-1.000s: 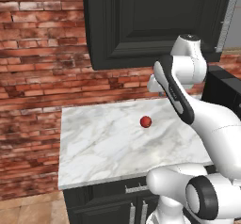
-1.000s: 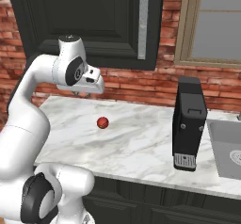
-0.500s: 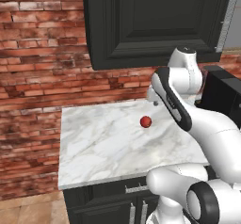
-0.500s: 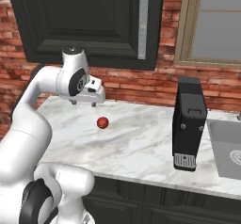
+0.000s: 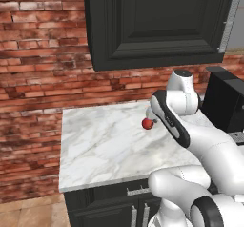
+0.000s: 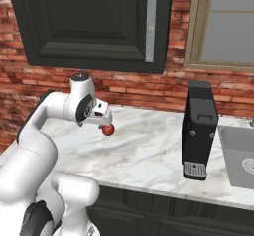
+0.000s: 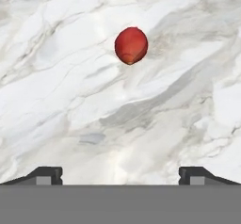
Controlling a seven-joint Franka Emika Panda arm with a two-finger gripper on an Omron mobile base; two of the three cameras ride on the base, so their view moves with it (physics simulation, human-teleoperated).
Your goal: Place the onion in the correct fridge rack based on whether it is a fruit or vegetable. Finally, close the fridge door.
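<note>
Approaching the onion is the step you are watching, judged from how the hand is hanging above it. The onion is lying on the marble table, toward the table's back edge and well in from its left edge. The claw is released: in the hand view its two finger tips are standing wide apart at the bottom, with nothing between them.

Note the one relation that is governing the coming move. In the hand view the onion is sitting ahead of the claw, close to the midline between the tips but well up the picture, so the hand is not yet centred over it. The onion is nearly round, with a slight point at one end, so no long axis is dictating how you turn the wrist.

In the right base view the onion is appearing just below the hand. In the left base view the onion is showing just beside the forearm.

Nothing is standing between claw and onion. A black coffee machine is standing well apart, toward the table's right end, beside a sink. A dark wall cabinet is hanging above the table.
</note>
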